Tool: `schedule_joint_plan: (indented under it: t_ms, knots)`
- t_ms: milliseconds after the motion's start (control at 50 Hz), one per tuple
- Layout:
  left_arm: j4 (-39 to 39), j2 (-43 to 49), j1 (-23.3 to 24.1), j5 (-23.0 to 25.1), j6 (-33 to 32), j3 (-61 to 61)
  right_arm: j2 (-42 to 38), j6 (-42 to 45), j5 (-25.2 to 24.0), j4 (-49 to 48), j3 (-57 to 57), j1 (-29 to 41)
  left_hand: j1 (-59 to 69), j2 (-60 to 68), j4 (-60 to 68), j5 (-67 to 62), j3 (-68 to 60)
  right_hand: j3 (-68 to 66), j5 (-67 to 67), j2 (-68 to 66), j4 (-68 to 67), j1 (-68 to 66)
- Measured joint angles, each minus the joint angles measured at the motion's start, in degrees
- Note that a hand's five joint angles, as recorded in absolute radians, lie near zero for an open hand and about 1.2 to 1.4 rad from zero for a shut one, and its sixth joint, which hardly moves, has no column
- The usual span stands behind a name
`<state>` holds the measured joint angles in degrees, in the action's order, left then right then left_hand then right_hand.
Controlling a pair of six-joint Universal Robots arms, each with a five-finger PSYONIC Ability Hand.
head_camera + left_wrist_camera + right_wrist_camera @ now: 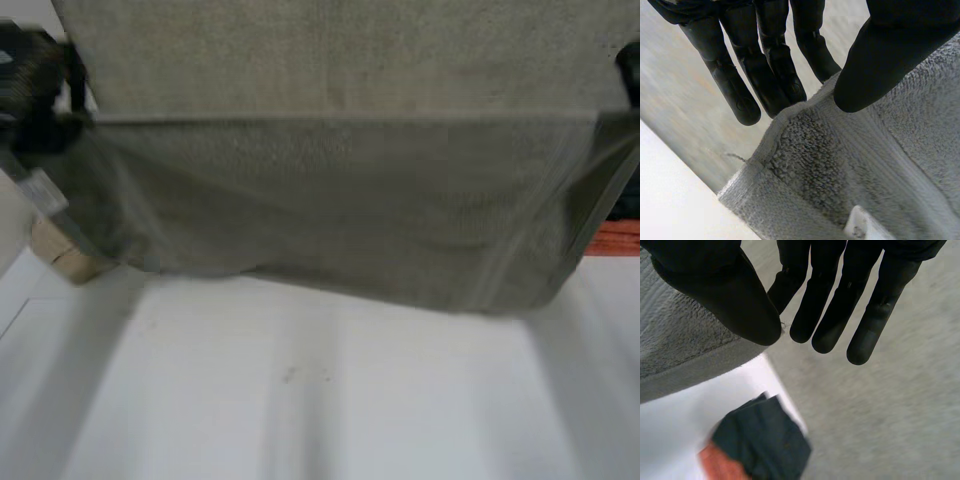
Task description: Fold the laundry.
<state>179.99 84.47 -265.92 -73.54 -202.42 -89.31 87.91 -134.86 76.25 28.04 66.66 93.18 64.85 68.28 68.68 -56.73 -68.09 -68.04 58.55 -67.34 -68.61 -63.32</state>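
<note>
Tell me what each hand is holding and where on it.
The grey towel, by both hands: the left hand pinches one end of its raised edge between thumb and fingers, the right hand the opposite end.

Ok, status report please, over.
Left robot hand and right robot hand pinch grey terry towel at opposite ends. Towel hangs above white table. Dark blue folded cloth lies aside.

Open white table (320, 400) beneath the hanging grey towel (340, 200) (dark folded cloth (762, 440) at the right side)

Towel (330, 200) spans above the table (320, 400) — left robot hand (765, 65) at one end, right robot hand (825, 305) opposite.
</note>
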Motion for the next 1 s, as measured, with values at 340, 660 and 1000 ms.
schedule_joint_plan:
  t_ms: [340,660,1000]
  knots:
    - [2.15,42.99,9.21,-5.29,-15.18,35.33,-30.10,-7.97,9.27,-16.62,-17.09,5.61,0.00,0.01,0.03,0.00,0.00,0.00,0.06,0.00,0.00,0.00]
    - [32.18,42.05,9.54,-8.37,-8.24,50.21,-29.60,-16.63,14.26,-51.95,-24.08,6.42,0.00,0.01,0.03,0.00,-0.01,0.00,0.06,0.00,-0.01,0.00]
    - [28.67,42.36,10.82,-2.92,-9.92,21.33,-35.48,-15.41,5.07,-42.15,-5.89,6.15,0.11,0.01,0.04,-0.78,-0.01,0.00,0.06,0.00,0.00,0.00]
